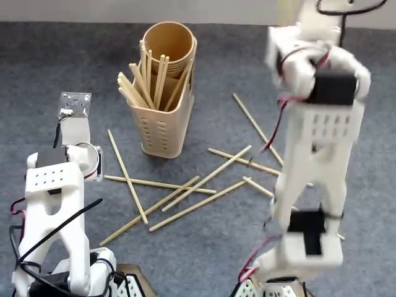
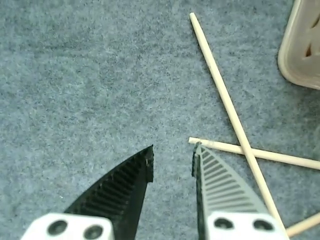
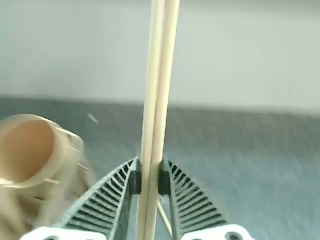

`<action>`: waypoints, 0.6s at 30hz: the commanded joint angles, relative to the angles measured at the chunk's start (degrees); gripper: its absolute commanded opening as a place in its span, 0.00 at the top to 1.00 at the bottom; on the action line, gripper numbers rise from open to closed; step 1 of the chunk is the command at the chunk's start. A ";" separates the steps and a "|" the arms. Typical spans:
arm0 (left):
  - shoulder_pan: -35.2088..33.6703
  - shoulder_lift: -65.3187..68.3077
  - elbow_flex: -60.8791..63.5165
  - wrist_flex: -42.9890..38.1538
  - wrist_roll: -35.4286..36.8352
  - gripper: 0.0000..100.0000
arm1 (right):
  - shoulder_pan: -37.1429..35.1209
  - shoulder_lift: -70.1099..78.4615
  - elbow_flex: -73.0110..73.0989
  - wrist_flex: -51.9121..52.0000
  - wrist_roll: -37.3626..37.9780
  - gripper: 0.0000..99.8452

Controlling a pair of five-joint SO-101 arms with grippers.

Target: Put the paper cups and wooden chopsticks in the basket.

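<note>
Right hand (image 3: pixel 150 167) clamps two pale straight wooden chopsticks (image 3: pixel 160 75); left hand (image 2: pixel 173 150) released.

Basket (image 1: pixel 162 130): cream, perforated, upright, mid-carpet. Cups (image 1: pixel 168 43): tan, nested, standing in basket's far end, mouths up. Bundle of sticks (image 1: pixel 148 83) leaning in basket beside cups, tips above rim. Several loose sticks (image 1: pixel 185 195) flat on carpet, front & right of basket, some crossing. Two more sticks (image 3: pixel 157 75), pale wood, side by side, pinched in my R gripper (image 3: pixel 149 180), off carpet.
</note>
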 commanded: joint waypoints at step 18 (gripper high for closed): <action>-0.48 -1.36 2.77 -3.87 0.88 0.84 | -28.18 -47.69 89.80 -77.23 -2.64 0.99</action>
